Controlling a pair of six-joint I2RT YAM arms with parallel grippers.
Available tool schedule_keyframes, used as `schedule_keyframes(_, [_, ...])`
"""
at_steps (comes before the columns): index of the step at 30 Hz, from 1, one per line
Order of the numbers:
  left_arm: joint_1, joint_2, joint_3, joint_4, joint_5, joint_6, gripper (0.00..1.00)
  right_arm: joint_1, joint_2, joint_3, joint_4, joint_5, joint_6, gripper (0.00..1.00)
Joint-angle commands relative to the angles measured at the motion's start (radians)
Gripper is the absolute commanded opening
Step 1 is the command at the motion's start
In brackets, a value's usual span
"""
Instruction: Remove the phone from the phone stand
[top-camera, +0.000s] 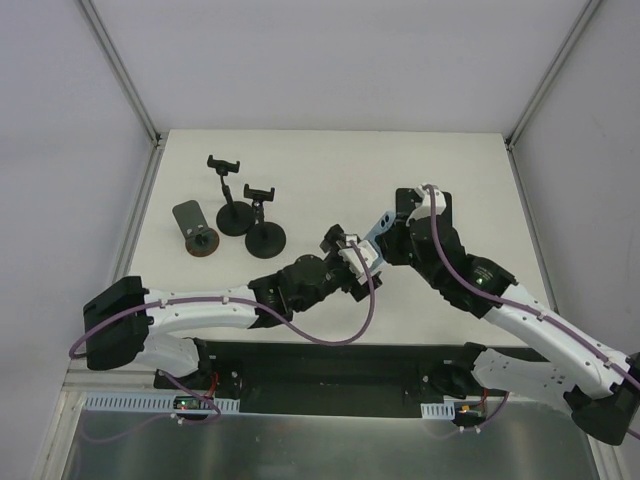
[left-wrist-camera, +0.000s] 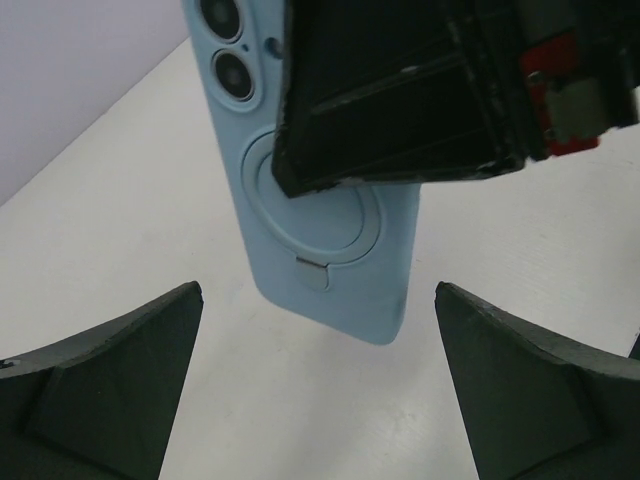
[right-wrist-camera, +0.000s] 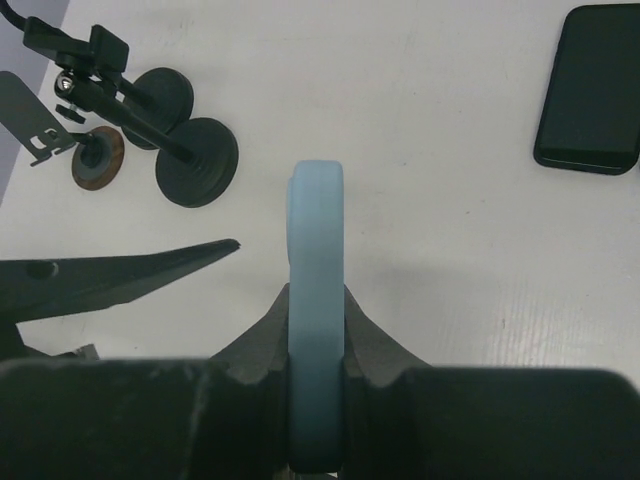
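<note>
Phone count: three. Table (top-camera: 330, 160), one, white, with broad bare surface at centre and along the far edge. Stands, three, clustered near the left edge: two black clamp stands (top-camera: 232, 195) (top-camera: 262, 215) and one brown-based plate stand (top-camera: 195, 232). The light blue phone (right-wrist-camera: 315, 290) is upright mid-table, well apart from the stands, clamped edge-on in the right gripper (right-wrist-camera: 316, 340). The two black phones lie flat to the right. The left gripper (left-wrist-camera: 315, 290) is spread wide just beside the blue phone, gripping nothing.

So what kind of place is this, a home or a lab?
Likely a lab test cell: a white table, plain white walls around it, two cabled robot arms and some phone stands.
</note>
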Motion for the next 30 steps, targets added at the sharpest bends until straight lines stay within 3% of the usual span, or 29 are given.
schedule_keyframes(1, [-0.042,0.068,0.081,0.084,-0.129,0.102,0.99,-0.012,-0.039,0.010,0.092,-0.035,0.105,0.01])
schedule_keyframes(4, [-0.062,0.119,0.101,0.112,-0.206,0.139,0.98,-0.017,-0.045,0.004,0.104,-0.048,0.130,0.01])
schedule_keyframes(20, [-0.126,0.279,0.136,0.316,-0.507,0.316,0.58,-0.030,-0.077,-0.039,0.132,-0.066,0.283,0.01])
schedule_keyframes(24, [-0.141,0.306,0.138,0.374,-0.554,0.350,0.32,-0.037,-0.082,-0.051,0.142,-0.071,0.328,0.03])
schedule_keyframes(25, [-0.143,0.308,0.136,0.382,-0.565,0.353,0.22,-0.040,-0.086,-0.054,0.144,-0.066,0.338,0.07])
schedule_keyframes(29, [-0.146,0.303,0.121,0.391,-0.579,0.347,0.00,-0.046,-0.109,-0.067,0.156,-0.045,0.340,0.26])
schedule_keyframes(30, [-0.146,0.296,0.119,0.394,-0.580,0.341,0.00,-0.050,-0.116,-0.067,0.158,-0.040,0.337,0.30])
